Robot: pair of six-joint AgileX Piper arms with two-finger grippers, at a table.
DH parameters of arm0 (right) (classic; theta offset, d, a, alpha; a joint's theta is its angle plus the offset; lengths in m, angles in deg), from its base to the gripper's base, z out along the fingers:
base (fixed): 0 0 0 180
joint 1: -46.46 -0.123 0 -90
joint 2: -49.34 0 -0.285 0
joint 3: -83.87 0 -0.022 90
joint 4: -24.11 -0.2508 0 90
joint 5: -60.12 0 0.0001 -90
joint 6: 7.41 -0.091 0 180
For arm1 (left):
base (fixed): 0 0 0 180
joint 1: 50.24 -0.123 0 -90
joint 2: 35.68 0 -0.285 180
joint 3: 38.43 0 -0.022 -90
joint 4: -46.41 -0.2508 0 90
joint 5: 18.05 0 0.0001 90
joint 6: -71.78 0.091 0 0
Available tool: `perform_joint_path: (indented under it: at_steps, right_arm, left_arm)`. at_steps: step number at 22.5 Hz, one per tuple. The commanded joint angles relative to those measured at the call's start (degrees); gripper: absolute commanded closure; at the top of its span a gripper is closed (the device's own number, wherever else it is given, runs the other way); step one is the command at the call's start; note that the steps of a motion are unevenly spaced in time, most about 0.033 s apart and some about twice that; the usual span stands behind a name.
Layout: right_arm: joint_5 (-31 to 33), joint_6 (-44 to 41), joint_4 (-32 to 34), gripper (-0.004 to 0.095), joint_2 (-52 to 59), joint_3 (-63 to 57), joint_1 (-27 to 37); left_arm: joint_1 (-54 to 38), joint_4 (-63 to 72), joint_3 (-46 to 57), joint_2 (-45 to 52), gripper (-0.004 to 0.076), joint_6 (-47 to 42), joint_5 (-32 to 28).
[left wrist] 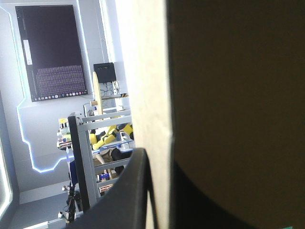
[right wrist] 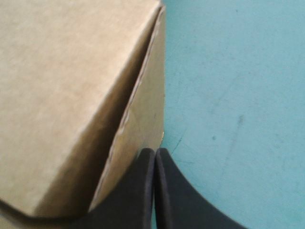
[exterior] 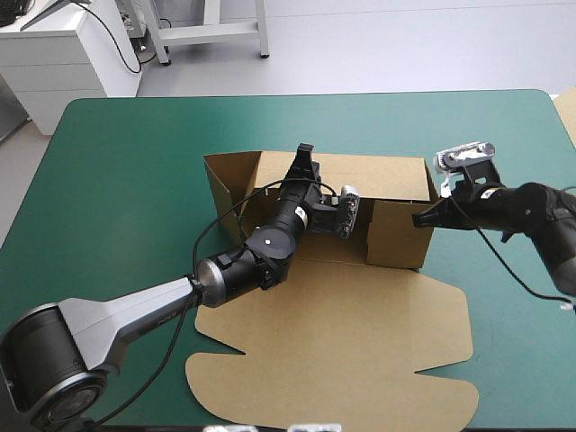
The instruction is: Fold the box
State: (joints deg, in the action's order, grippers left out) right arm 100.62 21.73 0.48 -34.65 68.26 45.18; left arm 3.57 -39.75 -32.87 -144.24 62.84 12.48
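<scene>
The brown box (exterior: 396,236) stands mid-table with its walls raised and its lid (exterior: 360,351) lying flat toward the near edge. My left gripper (exterior: 306,157) reaches through the tray to the top rim of the far wall. In the left wrist view that wall's edge (left wrist: 153,95) runs between the fingers, with one black finger (left wrist: 129,195) on its outer side, so it is shut on the box. My right gripper (exterior: 420,219) is shut, its tip (right wrist: 155,152) touching the box's right side wall (right wrist: 71,86) near the corner, nothing held between its fingers.
Teal-green cover (exterior: 126,189) lies bare to the left of and beyond the box, and also to the right beneath my right arm (right wrist: 233,95). A pale sheet corner (exterior: 568,108) shows at the table's right edge.
</scene>
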Motion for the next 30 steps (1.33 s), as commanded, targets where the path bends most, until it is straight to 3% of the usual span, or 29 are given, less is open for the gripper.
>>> perform_joint_path:
  at_steps: [1, 4, 12, 14, 16, 17, 22, 27, 30]
  right_arm:
    - [-9.0, 6.4, -7.0, 0.0928, 4.9, -5.1, 0.5]
    - [-11.8, 8.4, -8.6, 0.0928, 7.2, -9.0, 0.5]
    - [-11.7, 14.5, -8.6, 0.0921, 8.7, -11.4, 0.5]
    - [-11.3, 17.4, -8.6, 0.0857, 8.7, -11.4, 0.5]
    - [-9.8, 21.4, -8.6, 0.0717, 8.7, -11.4, 0.5]
    - [-7.2, 28.1, -8.6, 0.064, 8.7, -11.4, 0.4]
    - [-6.8, 31.6, -9.0, 0.0497, 8.7, -11.4, 0.4]
    - [-7.3, 33.5, -18.9, 0.0451, 5.8, -11.4, 0.4]
    - [-11.7, 36.6, -27.9, 0.0451, 2.4, -11.4, 0.4]
  left_arm:
    - [0.7, 4.3, 1.2, -0.6, 0.0731, 0.0, -2.8]
    - [0.7, 3.6, 1.2, -0.6, 0.0731, 0.0, -2.8]
    - [0.7, 3.3, 1.2, -0.6, 0.0731, 0.0, -2.8]
    - [0.7, 3.2, 1.2, -0.6, 0.0731, -0.8, -2.8]
    - [0.7, 2.8, 1.2, -0.6, 0.0731, -2.5, -2.8]
    - [0.7, 2.8, 1.2, -0.6, 0.0731, -2.5, -2.8]
    - [0.7, 2.5, 1.2, -0.6, 0.0731, -2.5, -3.0]
    - [0.7, 2.5, 1.2, -0.6, 0.0731, -2.5, -3.3]
    - [0.7, 2.5, 1.2, -0.6, 0.0731, -2.5, -3.3]
